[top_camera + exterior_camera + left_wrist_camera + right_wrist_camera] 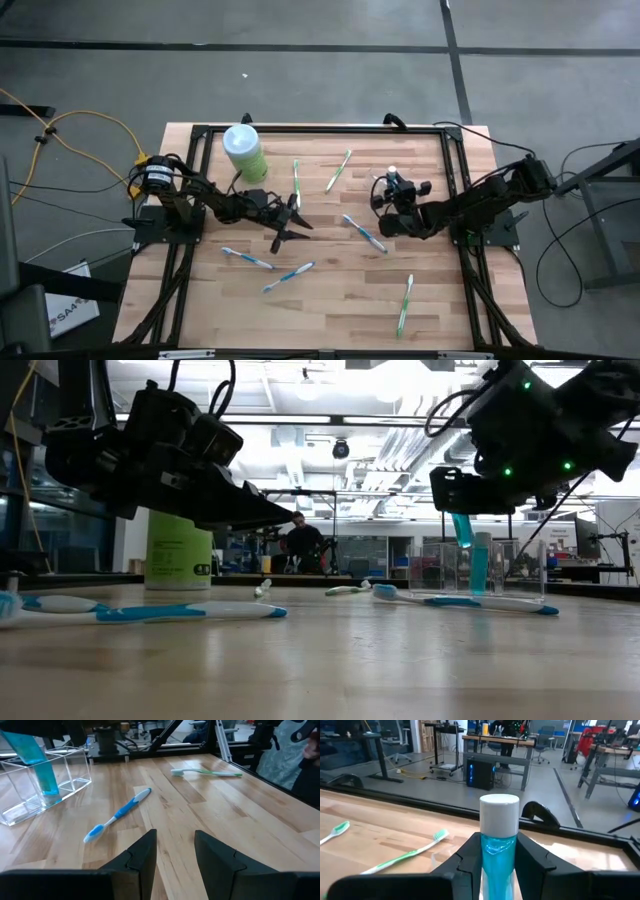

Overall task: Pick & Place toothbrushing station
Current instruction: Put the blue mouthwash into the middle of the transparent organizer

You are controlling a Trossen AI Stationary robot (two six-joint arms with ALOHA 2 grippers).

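Because the right gripper (495,855) is clamped on a blue toothpaste tube (496,851) with a white cap (499,813), it hangs over the toothbrushing station (47,782), apparently to lower the tube in tail first. That clear holder sits on the right half of the wooden table (330,300), just under the right gripper. The left gripper (175,852) hovers near the table's middle with its fingers parted and nothing between them, likely waiting. The left wrist and low views show the tube's flat end already inside the holder; the high view hides that under the arm. The low view shows the tube upright and the pale-green bottle (179,550) well behind.
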